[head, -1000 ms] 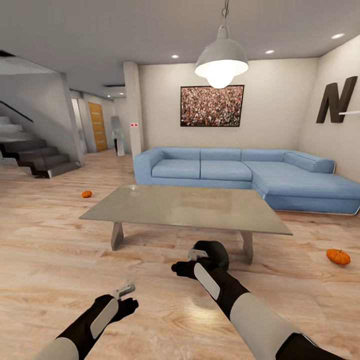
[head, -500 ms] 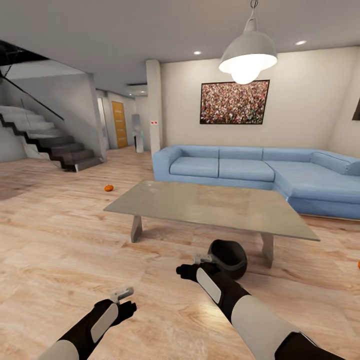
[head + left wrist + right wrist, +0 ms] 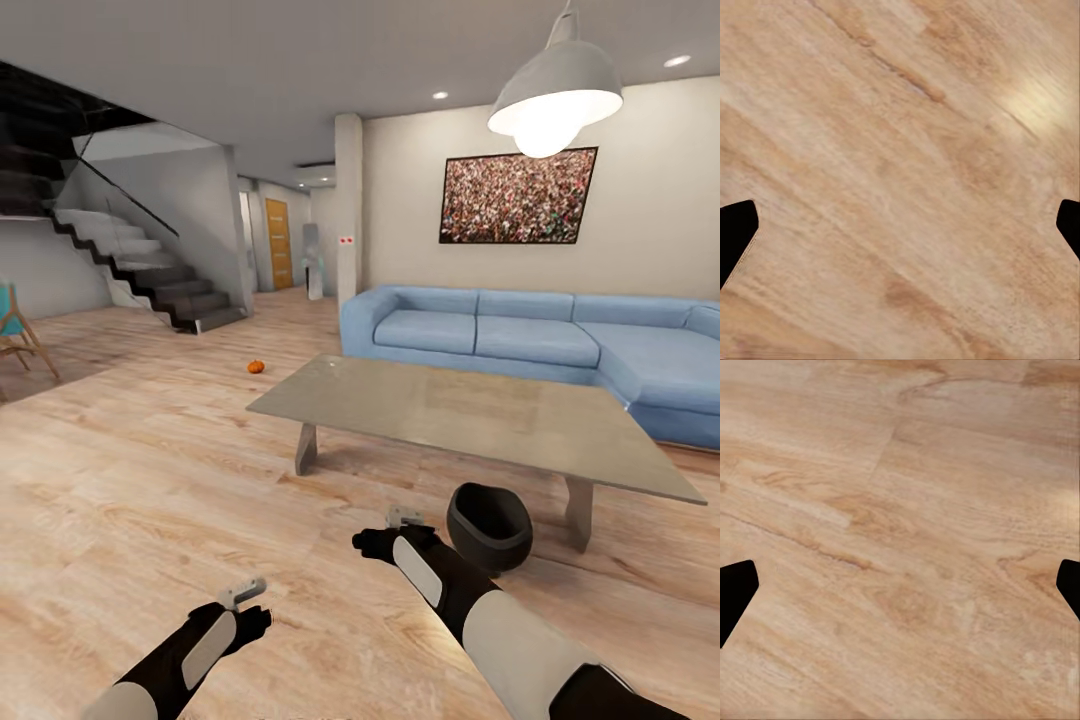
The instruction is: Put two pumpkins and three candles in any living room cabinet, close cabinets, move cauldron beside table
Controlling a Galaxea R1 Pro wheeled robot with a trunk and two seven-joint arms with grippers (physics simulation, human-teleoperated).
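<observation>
Wood floor (image 3: 150, 470) holds cauldron (image 3: 489, 525) just beside right tool (image 3: 400, 520).

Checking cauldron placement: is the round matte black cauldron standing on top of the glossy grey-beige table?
No, the round matte black cauldron sits on the wooden floor beside the table.

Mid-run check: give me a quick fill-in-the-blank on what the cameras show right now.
1. The cauldron sits on the floor beside the ____ of the table.
2. The pumpkin in the head view lies on the ____.
3. Both wrist views show the fingertips spread wide, so the left gripper and right gripper are ____.

Missing words: leg; floor; open
</observation>
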